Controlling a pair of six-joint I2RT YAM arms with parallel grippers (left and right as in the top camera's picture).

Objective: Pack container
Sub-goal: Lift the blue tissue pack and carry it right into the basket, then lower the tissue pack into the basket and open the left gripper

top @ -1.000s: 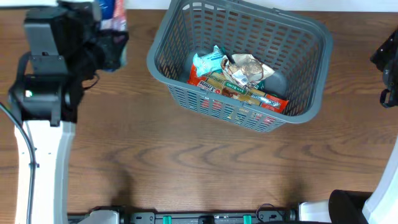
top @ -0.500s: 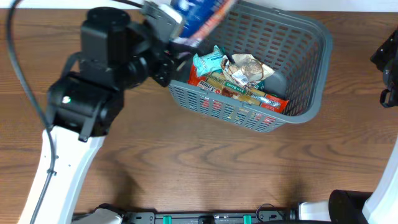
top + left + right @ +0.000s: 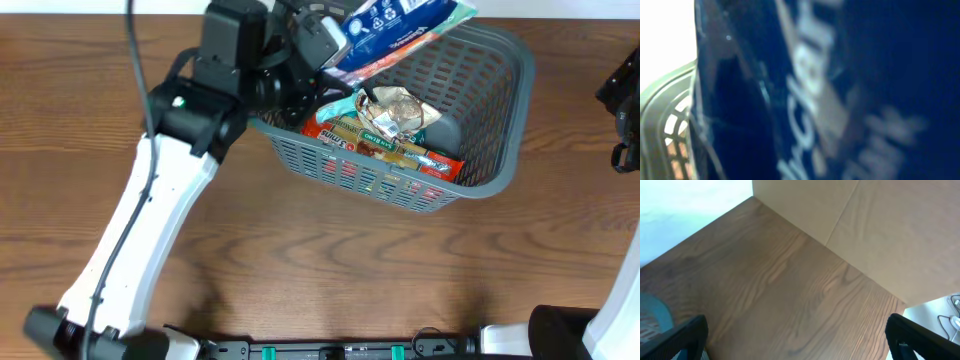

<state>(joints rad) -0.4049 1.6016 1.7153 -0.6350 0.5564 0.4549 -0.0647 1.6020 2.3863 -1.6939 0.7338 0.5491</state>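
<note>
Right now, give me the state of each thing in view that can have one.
container, upright, partly filled
snack packets, piled inside the container
blue packet, held tilted over the container, not yet dropped
left gripper, shut on the blue packet
right gripper, open and empty

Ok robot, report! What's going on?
Left pincer shut on blue packet, above the container. Right pincer open, holding nothing. Snack packets lie inside; nothing seen in the way.

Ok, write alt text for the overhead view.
The left end effector holds a blue packet tilted above the far rim of the dark grey container, which holds several snack packets. The container sits on a wooden table.
</note>
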